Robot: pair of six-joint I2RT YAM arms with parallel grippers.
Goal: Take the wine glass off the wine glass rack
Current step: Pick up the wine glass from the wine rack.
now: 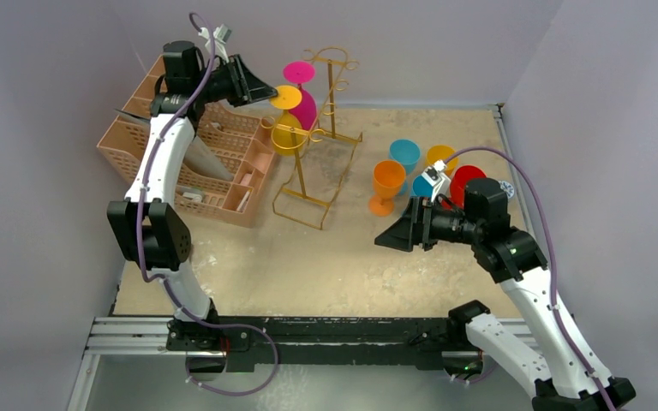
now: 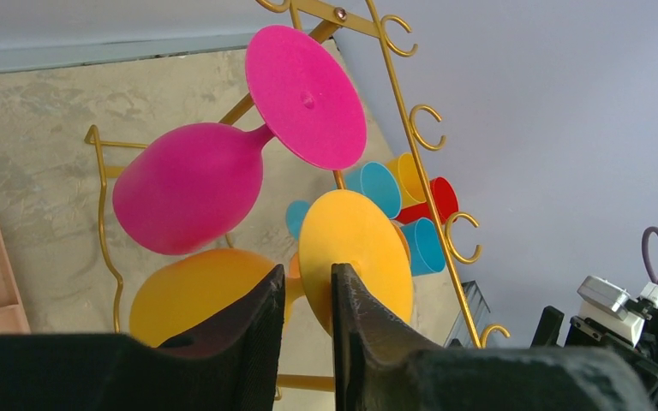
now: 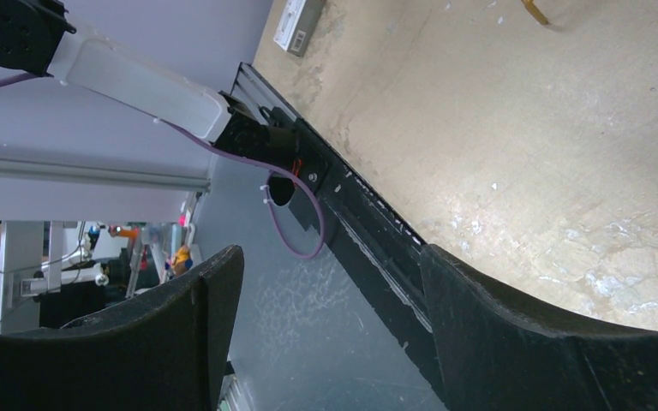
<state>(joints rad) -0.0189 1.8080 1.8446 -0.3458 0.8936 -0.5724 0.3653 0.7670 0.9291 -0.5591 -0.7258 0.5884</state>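
The left hand (image 2: 308, 278) is closed to a narrow gap around the edge of the foot of the yellow wine glass (image 2: 355, 248), while the right hand (image 3: 330, 254) is spread wide with nothing held. The glass is hung bowl-down on the gold wine glass rack (image 2: 340, 14), crowded by a pink wine glass (image 2: 188, 184) just beside it. A peach organizer (image 1: 223, 163) is set beside the rack on the desk (image 1: 308, 257).

- I see plain lavender-grey walls (image 1: 445, 43) closing in the work area on the left, back and right.
- The tabletop (image 1: 308, 257) is sandy beige, mottled and scuffed with whitish patches.
- A black and silver metal rail (image 1: 326, 330) runs along its near edge.
- Below it lies a dull grey floor (image 1: 351, 390).
- The light is even, and I see only soft shadows.
- On the right wrist feed, a dim room (image 3: 94, 257) beyond is too blurred to read.
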